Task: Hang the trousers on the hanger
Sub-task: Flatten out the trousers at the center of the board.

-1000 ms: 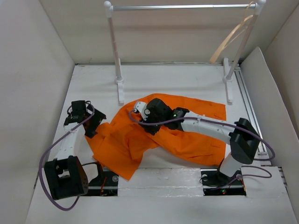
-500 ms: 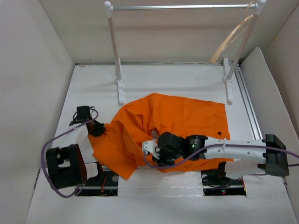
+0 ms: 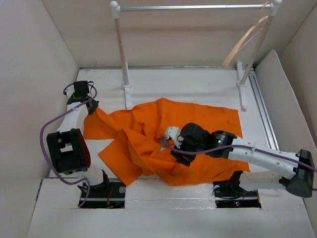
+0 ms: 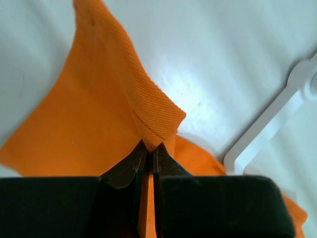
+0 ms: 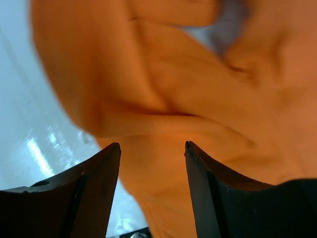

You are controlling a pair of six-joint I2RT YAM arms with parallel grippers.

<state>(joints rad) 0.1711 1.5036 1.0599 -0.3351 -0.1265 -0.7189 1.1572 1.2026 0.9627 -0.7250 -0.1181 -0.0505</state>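
Trousers (image 3: pixel 163 141) lie rumpled, bright orange, folded across themselves.

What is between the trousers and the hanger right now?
Nothing loose. The hanger hangs at the rack's right end beside its right post, whose foot stands just beyond the trousers' far right corner.

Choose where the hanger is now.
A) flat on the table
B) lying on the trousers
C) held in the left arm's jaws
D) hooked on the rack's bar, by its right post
D: the hanger hangs by its hook from the right end of the silver bar, clear of the trousers.
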